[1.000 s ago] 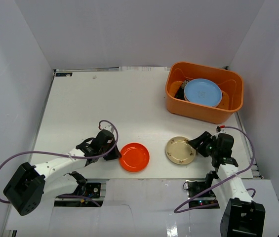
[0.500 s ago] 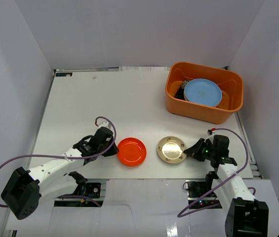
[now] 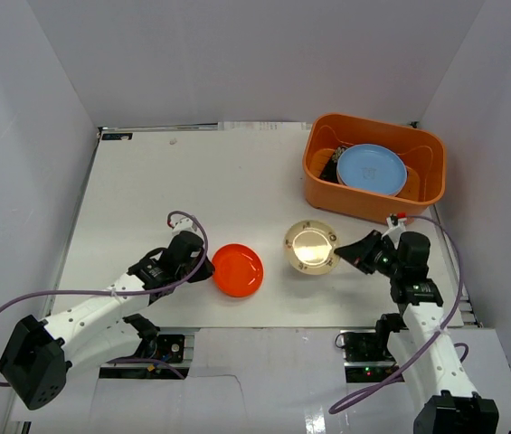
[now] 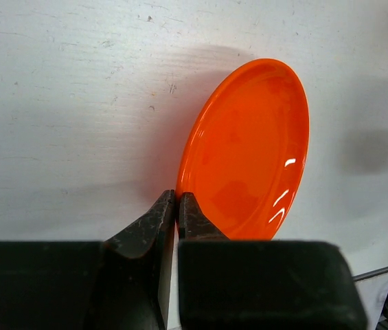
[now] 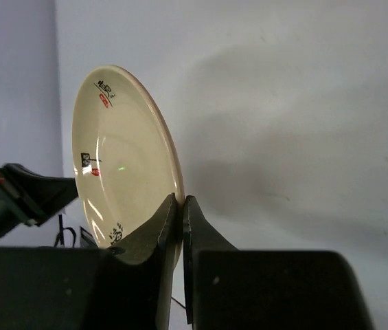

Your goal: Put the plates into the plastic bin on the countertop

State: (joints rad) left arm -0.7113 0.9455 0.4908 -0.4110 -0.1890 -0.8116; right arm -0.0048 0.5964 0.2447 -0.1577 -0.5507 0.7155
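My left gripper is shut on the near rim of a red-orange plate, held a little above the white countertop. Over on the right, my right gripper is shut on the rim of a small beige plate with dark markings, lifted off the surface. The orange plastic bin stands at the far right. A light blue plate lies inside it, on top of a pale plate that is mostly hidden.
White walls surround the countertop on three sides. Purple cables loop from both arms. Beyond the near table edge sits the mounting hardware of the arm bases.
My right gripper has shut on the beige plate and lifted it up and to the left, toward the bin. The left gripper has carried the red-orange plate slightly farther from the near edge.
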